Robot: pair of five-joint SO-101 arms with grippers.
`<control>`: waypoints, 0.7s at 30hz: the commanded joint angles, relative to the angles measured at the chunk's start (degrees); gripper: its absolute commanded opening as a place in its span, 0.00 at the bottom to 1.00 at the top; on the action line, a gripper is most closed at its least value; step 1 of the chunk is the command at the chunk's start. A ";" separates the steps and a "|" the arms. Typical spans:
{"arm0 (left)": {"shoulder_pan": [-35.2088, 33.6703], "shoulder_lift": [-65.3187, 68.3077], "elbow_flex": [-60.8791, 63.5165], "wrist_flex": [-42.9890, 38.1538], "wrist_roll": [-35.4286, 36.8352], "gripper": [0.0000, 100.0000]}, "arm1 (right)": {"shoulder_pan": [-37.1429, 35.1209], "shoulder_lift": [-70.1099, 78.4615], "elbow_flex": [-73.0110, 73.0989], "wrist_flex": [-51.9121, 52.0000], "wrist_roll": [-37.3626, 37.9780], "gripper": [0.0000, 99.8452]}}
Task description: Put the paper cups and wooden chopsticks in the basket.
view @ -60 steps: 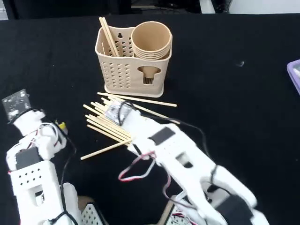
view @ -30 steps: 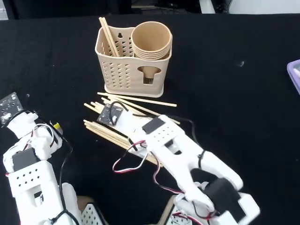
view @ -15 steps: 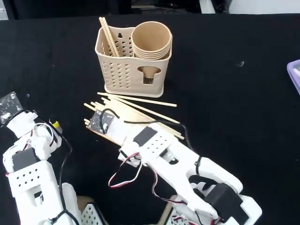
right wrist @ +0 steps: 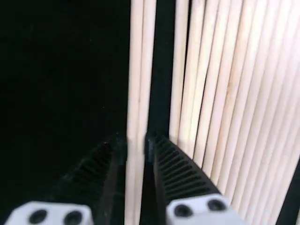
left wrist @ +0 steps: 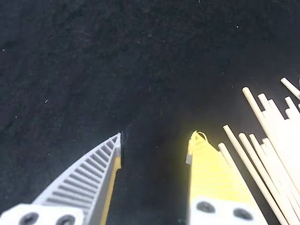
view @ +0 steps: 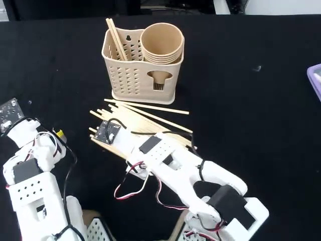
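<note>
Pinching two chopsticks (right wrist: 140, 70) at the pile's (right wrist: 225, 70) edge, the right pincer (right wrist: 136, 138) should lift straight up, clear of the sticks beside it, then carry to the basket (view: 138, 75) ahead. Left pincer (left wrist: 155, 138) hangs spread over bare desk (left wrist: 93, 56).

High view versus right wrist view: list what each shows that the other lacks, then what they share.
High view adds: the beige perforated plastic basket, the stacked tan paper cups inside it, and two upright wooden chopsticks standing in it. Right wrist view adds: the right gripper, its black jaws closed on two pale wooden sticks at the pile's edge. Shared: the loose pile of pale wooden chopsticks lying on the black table.
</note>
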 commanded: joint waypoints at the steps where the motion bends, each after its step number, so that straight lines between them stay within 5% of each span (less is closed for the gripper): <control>1: -0.48 0.18 -0.40 -0.79 0.26 0.23 | -0.53 0.40 -2.15 1.67 0.26 0.01; 9: -0.48 0.18 -0.40 -0.97 0.26 0.23 | -1.41 1.01 -3.56 1.58 -0.18 0.02; 14: -0.48 0.18 -0.31 -0.97 0.18 0.23 | -1.76 1.01 -7.25 4.66 -0.26 0.16; 21: -0.48 0.18 -0.40 -0.97 0.26 0.23 | -1.76 6.73 -10.42 5.19 0.18 0.16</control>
